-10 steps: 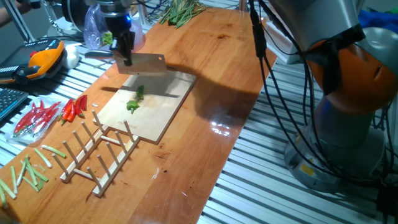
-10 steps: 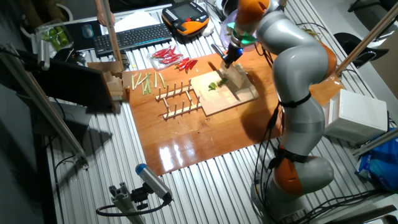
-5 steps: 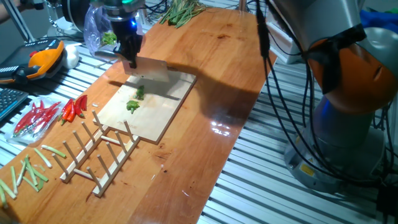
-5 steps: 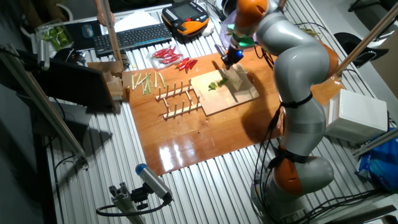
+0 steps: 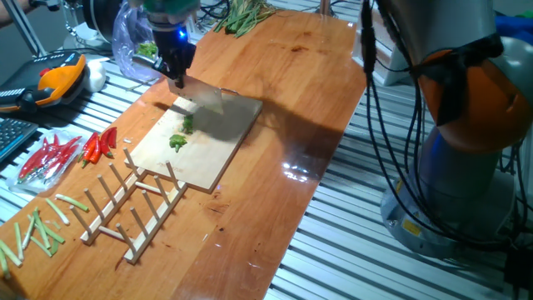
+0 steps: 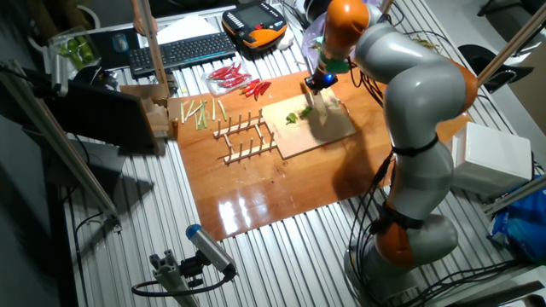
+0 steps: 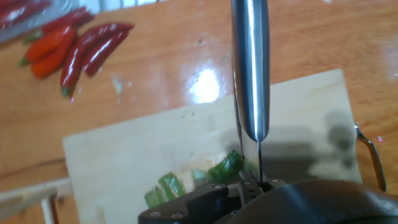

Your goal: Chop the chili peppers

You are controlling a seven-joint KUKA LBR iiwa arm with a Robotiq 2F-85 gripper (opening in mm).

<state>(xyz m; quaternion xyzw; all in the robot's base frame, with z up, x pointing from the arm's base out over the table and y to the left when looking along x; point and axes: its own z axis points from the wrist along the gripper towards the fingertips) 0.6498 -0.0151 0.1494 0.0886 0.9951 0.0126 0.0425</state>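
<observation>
My gripper (image 5: 176, 65) is shut on the blade of a steel cleaver (image 5: 205, 100), next to its handle, and holds it just above the far part of the pale wooden cutting board (image 5: 212, 158). Short green chili pepper pieces (image 5: 177, 142) lie on the board, on the near left of the blade. In the other fixed view the gripper (image 6: 320, 81) holds the cleaver (image 6: 319, 106) right of the chili (image 6: 294, 117). In the hand view the cleaver's spine (image 7: 250, 62) runs upward, and chili chunks (image 7: 225, 167) lie at its left on the board (image 7: 118, 158).
Loose red chilies (image 5: 98, 146) and a bag of them (image 5: 46, 158) lie left of the board. A wooden peg rack (image 5: 133, 208) stands in front of it, with pale green stalk sticks (image 5: 37, 229) to its left. An orange pendant (image 5: 54, 79) and a plastic bag (image 5: 132, 46) lie behind.
The gripper has moved a little right and toward the board with the cleaver. The blade has turned and dropped closer to the board. The chili pieces have not moved.
</observation>
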